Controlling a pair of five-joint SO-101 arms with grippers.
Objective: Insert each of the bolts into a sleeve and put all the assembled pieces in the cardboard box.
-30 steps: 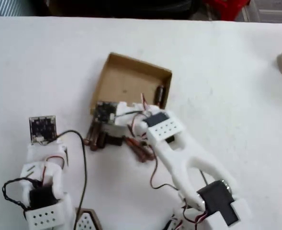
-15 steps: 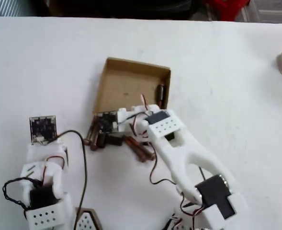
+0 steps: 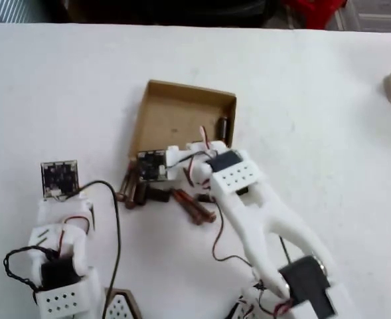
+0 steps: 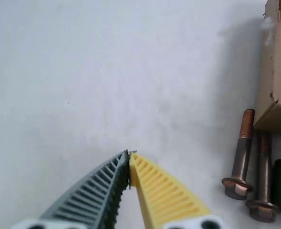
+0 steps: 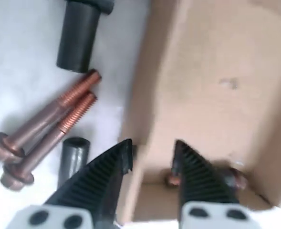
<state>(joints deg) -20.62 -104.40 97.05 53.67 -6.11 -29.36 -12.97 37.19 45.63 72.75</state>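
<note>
Right tool (image 5: 152, 151): held apart, astride cardboard box (image 5: 216, 71) wall. Left tool (image 4: 129, 160): together, over desk (image 4: 83, 71). Bolts (image 5: 49, 112), sleeves (image 5: 78, 40) laid beside box (unassembled). Risk: box dragged if wall is caught.

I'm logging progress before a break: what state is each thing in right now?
Cardboard box: open, holding one assembled piece.
Loose bolts: lying outside the box, not sleeved.
Sleeves: lying outside the box, no bolt in them.
Left gripper: shut, empty.
Right gripper: open, empty, at the box wall.
</note>
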